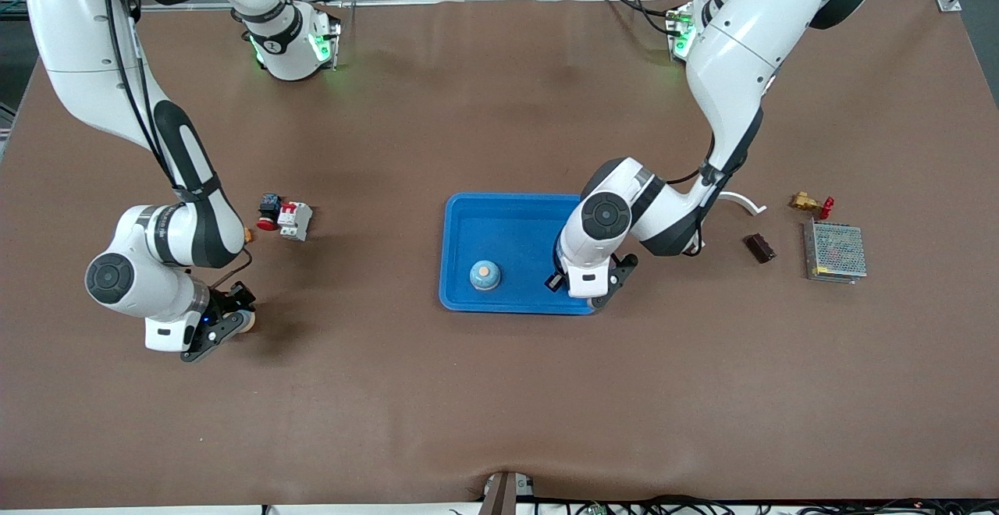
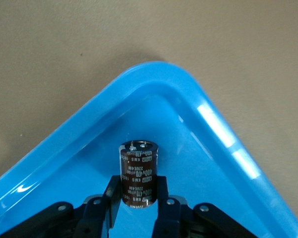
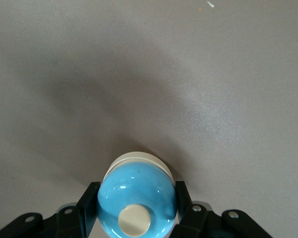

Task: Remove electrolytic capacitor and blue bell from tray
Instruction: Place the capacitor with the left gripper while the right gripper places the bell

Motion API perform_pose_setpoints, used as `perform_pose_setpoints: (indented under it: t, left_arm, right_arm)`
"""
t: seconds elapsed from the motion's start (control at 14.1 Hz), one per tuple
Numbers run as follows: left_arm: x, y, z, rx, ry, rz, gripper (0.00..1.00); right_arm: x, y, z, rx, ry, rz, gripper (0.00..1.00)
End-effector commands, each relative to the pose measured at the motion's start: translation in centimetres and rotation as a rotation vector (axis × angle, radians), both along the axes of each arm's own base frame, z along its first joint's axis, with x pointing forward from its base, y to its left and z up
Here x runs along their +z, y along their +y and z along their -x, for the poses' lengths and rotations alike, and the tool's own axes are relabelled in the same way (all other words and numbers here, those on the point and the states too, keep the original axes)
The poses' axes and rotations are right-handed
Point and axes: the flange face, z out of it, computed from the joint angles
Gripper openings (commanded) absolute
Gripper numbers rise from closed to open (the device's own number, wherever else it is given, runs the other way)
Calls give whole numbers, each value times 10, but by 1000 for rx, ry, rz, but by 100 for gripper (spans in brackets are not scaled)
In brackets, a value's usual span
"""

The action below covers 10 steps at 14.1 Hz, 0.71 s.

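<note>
Front view, lower part of the frame: the right end effector (image 1: 238,326) pinches a blue bell (image 3: 137,198) over the bare surface (image 1: 499,406), well apart from the tray (image 1: 499,207). Mid-frame, the left end effector (image 1: 591,296) is clamped on the sideways capacitor (image 2: 137,173), not yet out of the tray's near corner. A second bell (image 1: 485,275) sits inside. Lifting the capacitor out appears to be the step left.

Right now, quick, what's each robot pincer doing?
Left pincer: shut on the capacitor, in a corner of the blue tray.
Right pincer: shut on a blue bell, over the bare table.
</note>
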Motion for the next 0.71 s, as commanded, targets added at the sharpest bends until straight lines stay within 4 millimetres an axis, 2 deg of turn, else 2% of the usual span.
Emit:
perform_pose_setpoints:
  t: [0.0, 0.21, 0.36, 0.5, 0.64]
  left_arm:
    - [36, 1, -7, -5, -49, -5, 0]
    - [85, 15, -15, -55, -87, -28, 0]
    - [99, 55, -31, -110, -60, -60, 0]
    - [111, 78, -36, -173, -33, -89, 0]
    - [118, 118, -44, -260, 11, -120, 0]
  right_arm:
    - [1, -3, -3, 14, -10, -13, 58]
    - [0, -3, -2, 14, -9, -13, 58]
    - [-1, -3, -2, 14, -9, -13, 59]
    - [-4, -4, -2, 11, -4, -15, 59]
    - [-4, -4, -2, 11, -4, -15, 59]
